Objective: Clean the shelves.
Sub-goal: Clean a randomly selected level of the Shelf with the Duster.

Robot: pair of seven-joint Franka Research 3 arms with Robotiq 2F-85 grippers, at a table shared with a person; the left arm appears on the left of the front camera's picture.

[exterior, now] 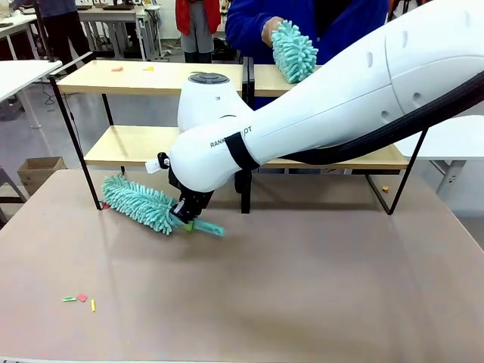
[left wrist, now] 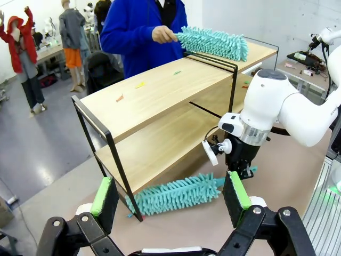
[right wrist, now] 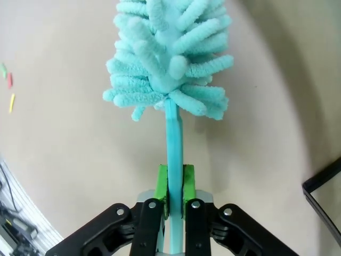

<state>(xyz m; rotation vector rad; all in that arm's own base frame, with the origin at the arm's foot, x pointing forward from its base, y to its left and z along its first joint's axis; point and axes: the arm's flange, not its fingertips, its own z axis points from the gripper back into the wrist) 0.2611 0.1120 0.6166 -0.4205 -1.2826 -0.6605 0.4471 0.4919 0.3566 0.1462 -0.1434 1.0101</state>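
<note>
Right claw [exterior: 190,214] closed on duster [exterior: 140,203] handle, head low at the table [exterior: 302,287] by the left front leg of the shelves [exterior: 128,145] near the far edge, long axis along their front, lower board just above and beyond; left claw [left wrist: 169,186] open, farther off.

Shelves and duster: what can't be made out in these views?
- Two-tier light-wood shelves in black frame: middle hidden by the white right arm, front view.
- Small coloured scraps on the top board: too small to identify.
- Person's teal duster: handle hidden by the hand, front view.
- Fluffy teal duster: tip cut off by top edge, right wrist view.
</note>
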